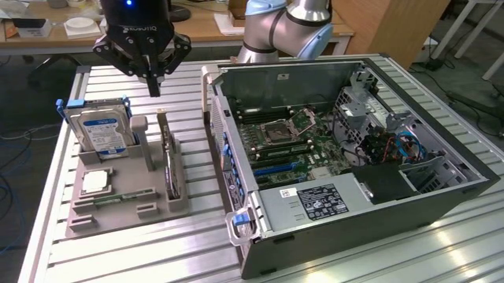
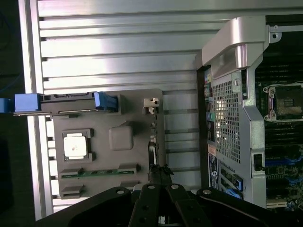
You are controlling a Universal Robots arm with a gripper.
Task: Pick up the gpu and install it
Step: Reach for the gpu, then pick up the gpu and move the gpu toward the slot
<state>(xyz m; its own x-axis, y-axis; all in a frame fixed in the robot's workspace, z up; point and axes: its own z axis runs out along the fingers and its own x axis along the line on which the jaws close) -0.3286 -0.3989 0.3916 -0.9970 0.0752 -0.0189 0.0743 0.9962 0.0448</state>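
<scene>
Exterior view: my claw [image 1: 154, 88] hangs clenched, gripping nothing, just above the far end of the gpu [image 1: 167, 165]. The card stands on edge in a grey holder [image 1: 118, 206] on the counter [image 1: 118, 253], to the exterior view's left of the open computer case [image 1: 393, 221]. Wrist view: the claw [image 2: 161, 171] meets tip to tip over the gpu [image 2: 152, 146], seen edge-on in its slot

Ribbed aluminium table [image 1: 118, 259], grey parts holder [image 1: 110, 215] on it, open computer case [image 1: 354, 230] beside

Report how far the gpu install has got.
Nothing done yet: the gpu stands on edge in the grey holder. In hand: the gripper, shut and empty, hangs just above it. Left: lifting the gpu and seating it in the open computer case.
</scene>
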